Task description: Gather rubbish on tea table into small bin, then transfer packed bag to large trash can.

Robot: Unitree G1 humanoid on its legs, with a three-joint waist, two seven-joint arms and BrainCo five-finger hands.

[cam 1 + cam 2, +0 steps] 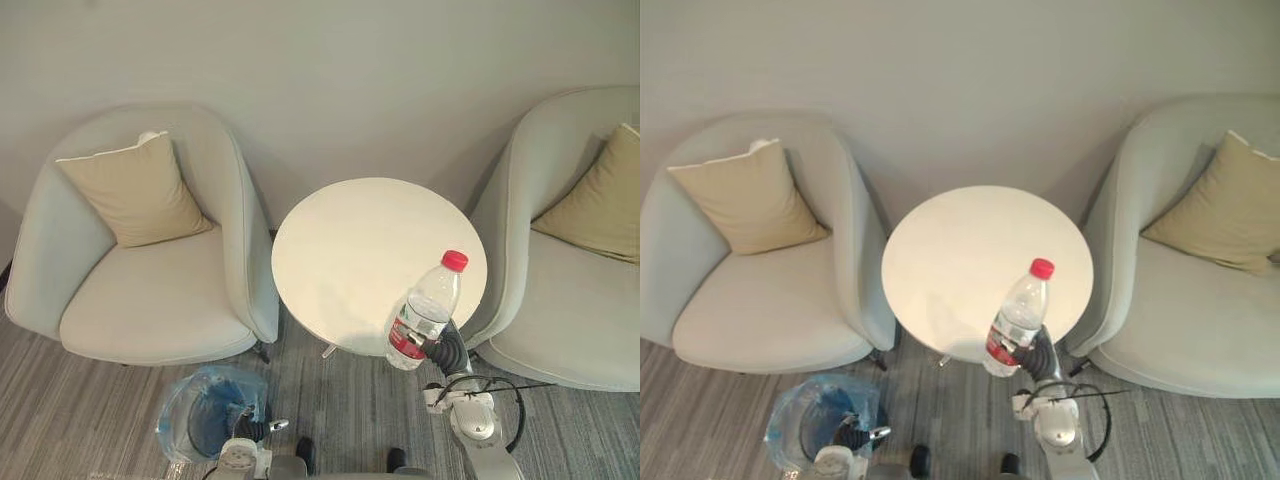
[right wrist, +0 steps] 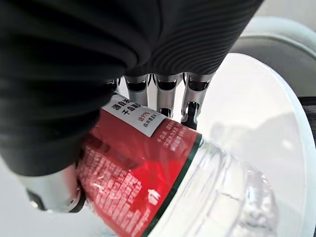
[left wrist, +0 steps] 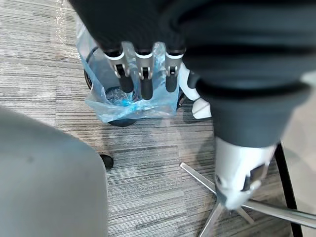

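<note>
Clear bottle (image 1: 425,310) tilts over the desk (image 1: 350,250) edge, right robot hand (image 1: 446,352) curled round its label; left robot hand (image 3: 143,74) hovers open above the blue bag (image 3: 123,106).

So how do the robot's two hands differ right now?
The right hand is up by the tea table's edge, curled round a red-capped bottle. The left hand is well above the floor, over the blue bin bag. Both wear dark ribbed covers.
</note>
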